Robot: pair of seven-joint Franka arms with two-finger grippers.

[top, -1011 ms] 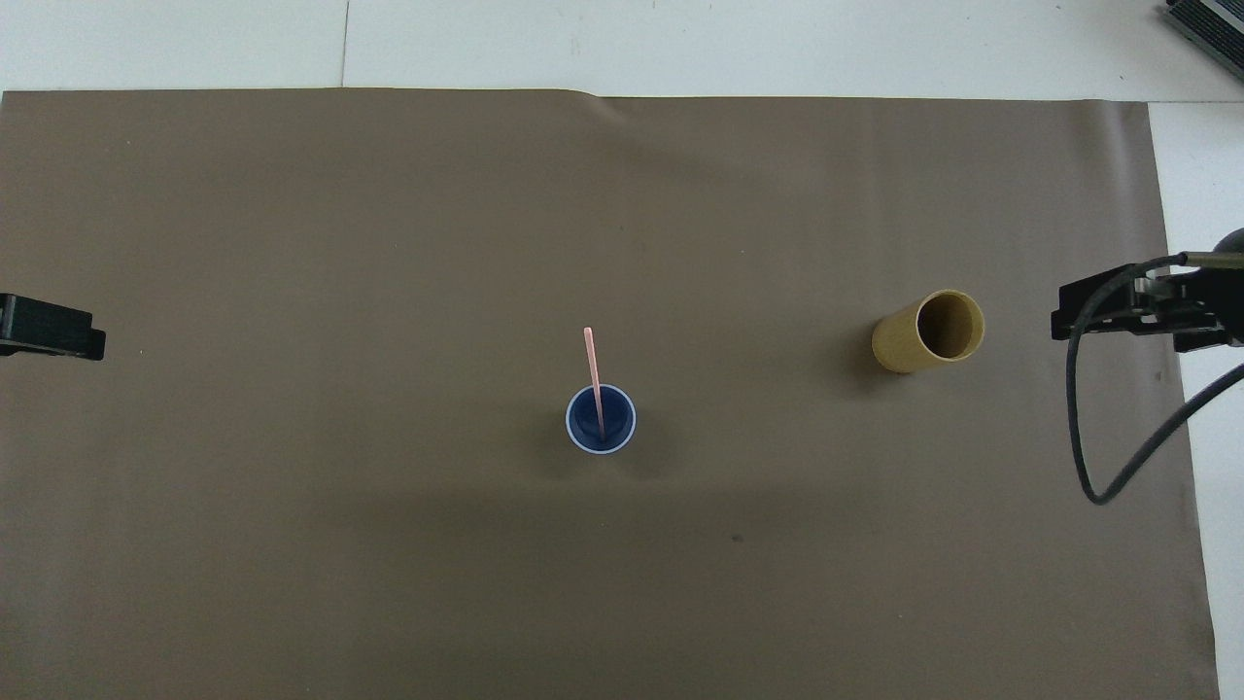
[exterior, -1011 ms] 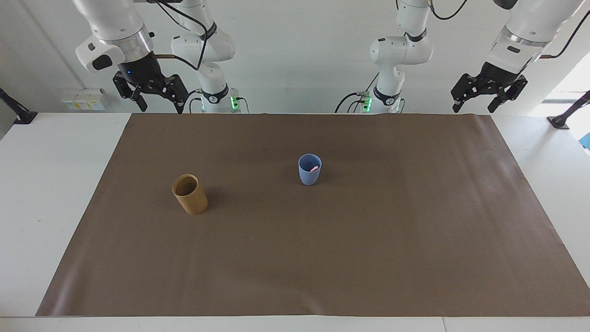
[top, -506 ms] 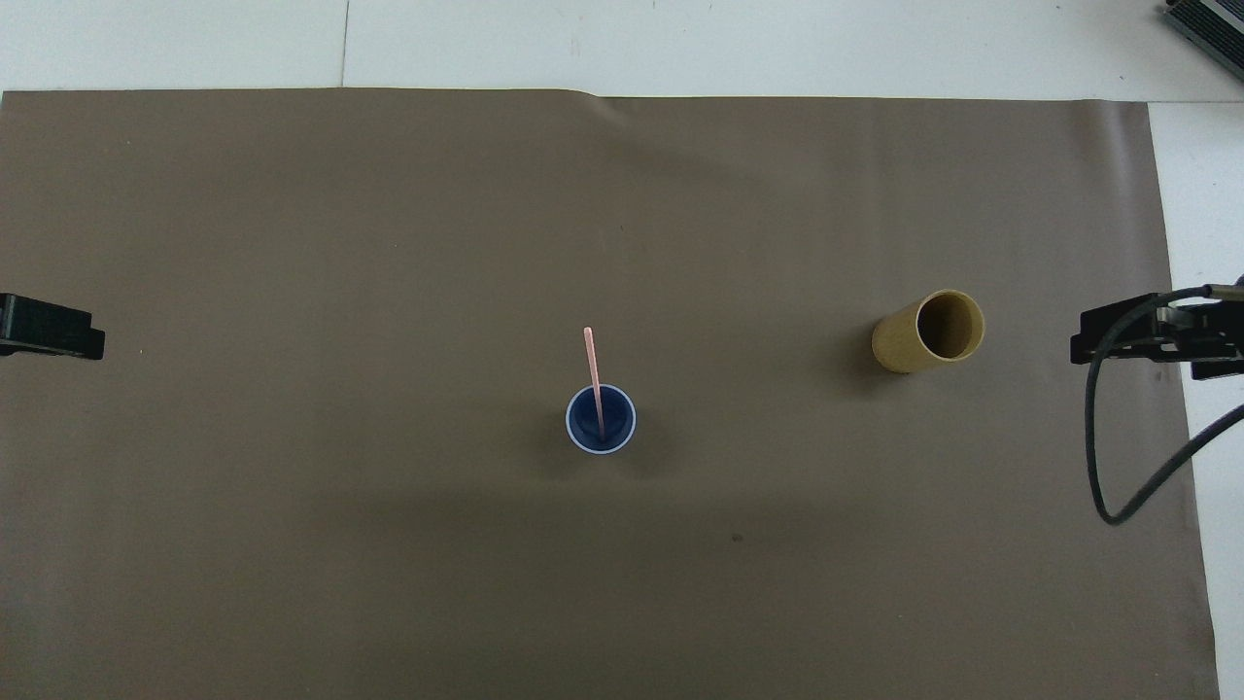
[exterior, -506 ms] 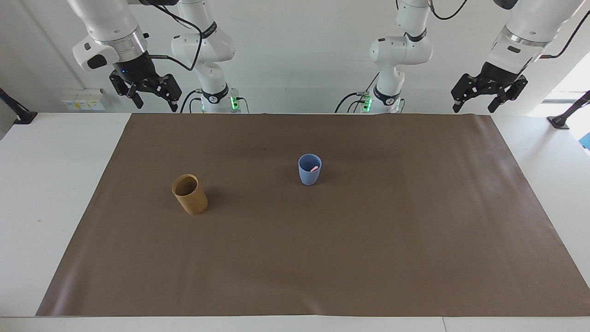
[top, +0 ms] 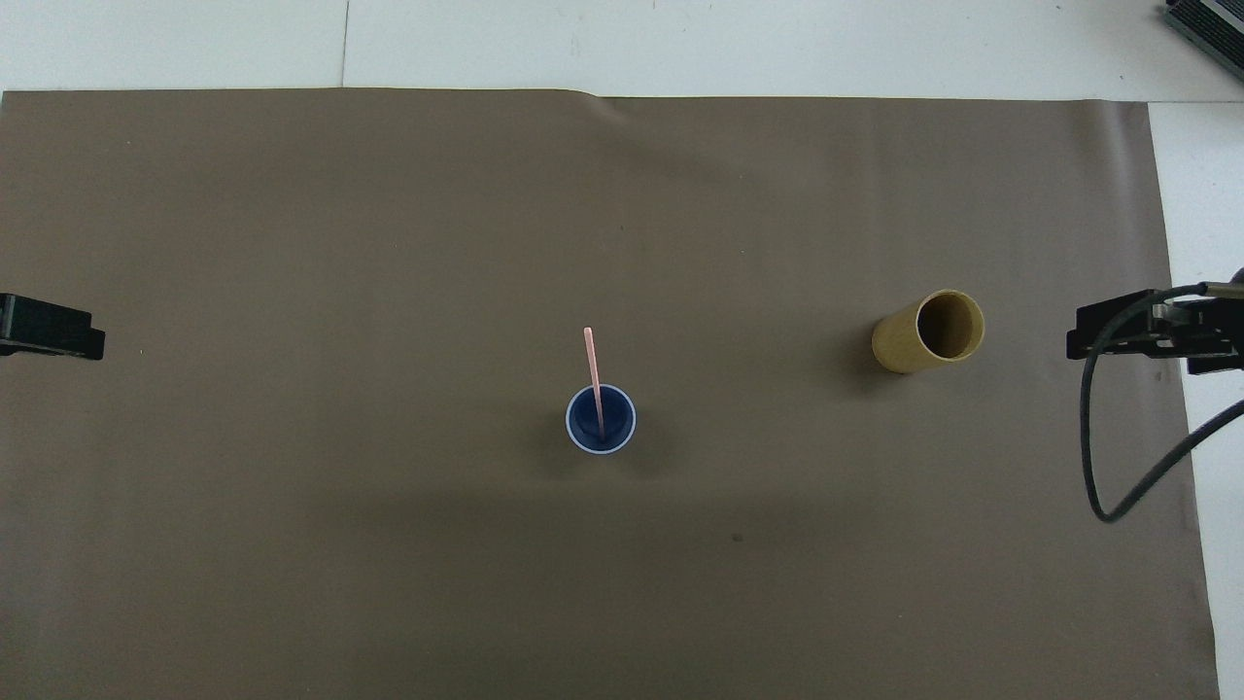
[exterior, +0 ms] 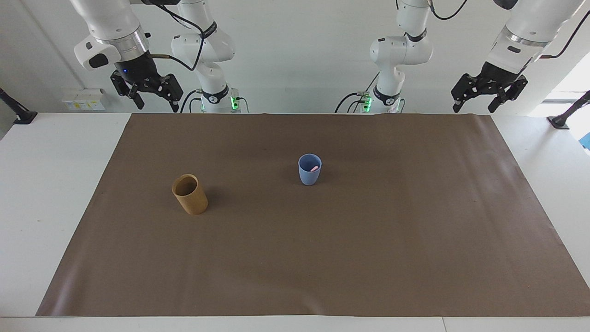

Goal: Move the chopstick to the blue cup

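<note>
A pink chopstick [top: 594, 379] stands in the blue cup [exterior: 309, 170] mid-surface, leaning on its rim; the tan cup [exterior: 189, 194] toward the right arm's end looks empty. The transfer seems done. Left gripper [exterior: 475, 109] and right gripper [exterior: 156, 107] hang raised with jaws wide, holding nothing: best parked clear of both cups

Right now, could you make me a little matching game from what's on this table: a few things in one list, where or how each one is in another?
Things:
1. chopstick
2. blue cup
3. tan cup
4. right gripper

States:
A. empty, toward the right arm's end
B. raised, fingers open, holding nothing
C. leaning in a cup
D. mid-mat, holding a stick

Pairs: 1-C, 2-D, 3-A, 4-B
</note>
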